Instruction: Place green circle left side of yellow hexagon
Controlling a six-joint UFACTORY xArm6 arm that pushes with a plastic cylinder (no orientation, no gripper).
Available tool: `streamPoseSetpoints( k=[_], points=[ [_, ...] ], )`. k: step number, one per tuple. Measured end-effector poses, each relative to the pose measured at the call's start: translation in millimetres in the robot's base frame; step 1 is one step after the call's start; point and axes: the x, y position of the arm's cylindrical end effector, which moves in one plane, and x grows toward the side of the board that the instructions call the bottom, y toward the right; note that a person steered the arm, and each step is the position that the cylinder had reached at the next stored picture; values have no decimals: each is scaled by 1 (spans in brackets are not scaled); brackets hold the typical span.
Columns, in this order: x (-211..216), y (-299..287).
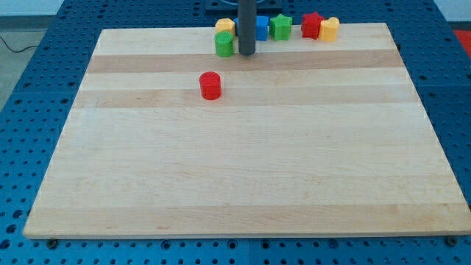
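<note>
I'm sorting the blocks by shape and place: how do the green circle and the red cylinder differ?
The green circle is green; the red cylinder is red. The green circle sits at the view's top, just below a yellow block and right beside my tip on its left; the red cylinder stands alone, lower on the board, clear of other blocks. Both are upright round blocks of similar size.

The pale wooden bench (243, 169) carries a red cylinder (210, 85) at upper centre; green circle (224, 44), yellow hexagon (224, 26), blue block (261, 27), green star (280, 26), red star (312, 24) and yellow block (329, 29) line the top edge.
</note>
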Motion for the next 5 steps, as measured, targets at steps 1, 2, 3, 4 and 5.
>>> streamPoseSetpoints(
  k=[1, 2, 3, 4, 5],
  points=[
    [-5, -32],
    [-5, -51],
    [13, -58],
    [7, -89],
    [-15, -90]
  ],
)
